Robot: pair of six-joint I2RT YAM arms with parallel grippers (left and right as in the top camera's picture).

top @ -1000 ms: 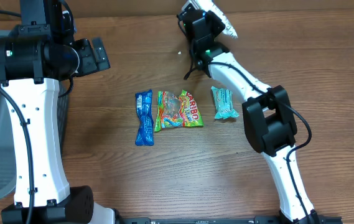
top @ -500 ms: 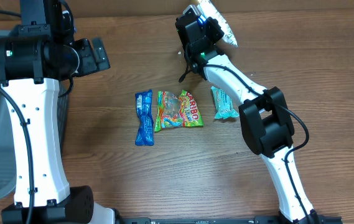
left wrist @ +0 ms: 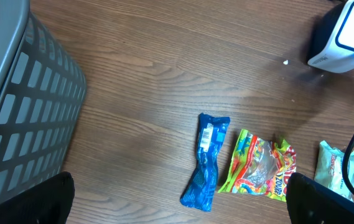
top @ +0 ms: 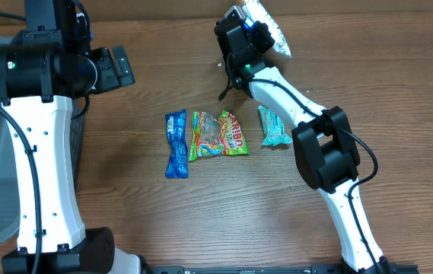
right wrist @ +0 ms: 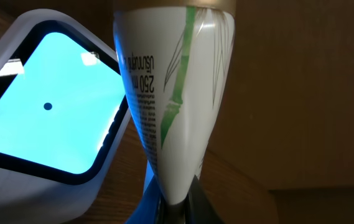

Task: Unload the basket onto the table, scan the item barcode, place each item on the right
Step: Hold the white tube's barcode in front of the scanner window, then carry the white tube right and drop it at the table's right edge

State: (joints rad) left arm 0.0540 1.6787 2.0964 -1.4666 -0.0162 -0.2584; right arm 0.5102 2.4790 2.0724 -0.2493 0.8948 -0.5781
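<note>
White tube held at lit scanner on wood-grain counter
The right fingers clamped the tube's narrow end, mostly out of frame; the left fingers stood wide apart and empty; a grey basket was cut off at the edge.

Two robot arms, three snack packets, one white tube, one scanner, one grey basket

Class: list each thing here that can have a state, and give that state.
Left gripper: open, empty.
Right gripper: shut on the white tube.
White tube: held beside the scanner.
Scanner: window lit blue.
Blue packet: lying flat, untouched.
Haribo bag: lying flat, untouched.
Teal packet: lying flat, untouched.
</note>
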